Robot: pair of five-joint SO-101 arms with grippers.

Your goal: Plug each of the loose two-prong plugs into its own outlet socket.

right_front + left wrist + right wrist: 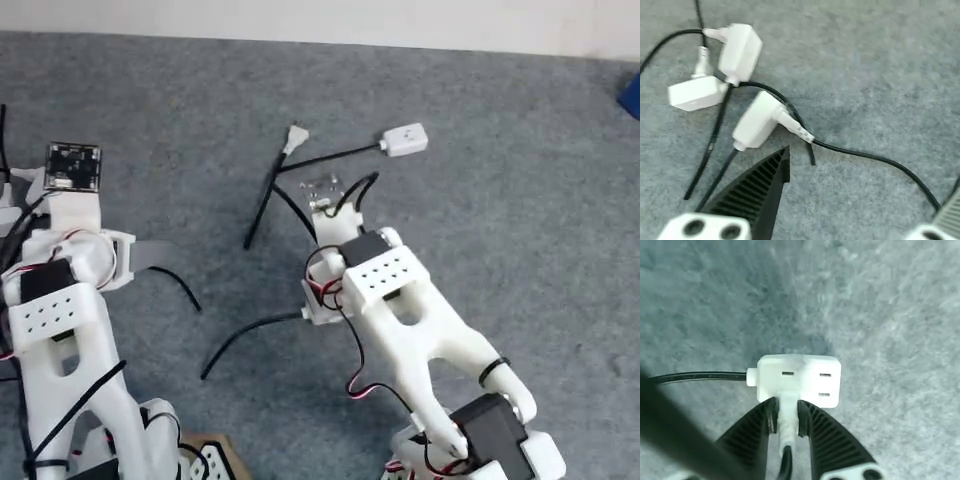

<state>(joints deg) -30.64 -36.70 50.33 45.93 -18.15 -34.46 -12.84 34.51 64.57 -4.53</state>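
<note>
Pinching a white two-prong plug [788,426] along its length, the right gripper [786,409] has its jaws clamped on the plug body. The plug's long axis lies in line with the jaws, and its nose points at the long side of the outlet socket [799,380]. That socket lies flat on the grey counter [520,200], slotted face up, its long axis running left to right. A black cord [700,376] leaves its left end. Whether plug and socket touch cannot be told.

Well beyond the socket, slightly to the left, lies a loose plug [293,138], its lead trailing toward the near side.

The left gripper [867,182] hangs with jaws apart over another plug [759,120]. This one lies flat near a white adapter [740,50] and a white block [695,95].
</note>
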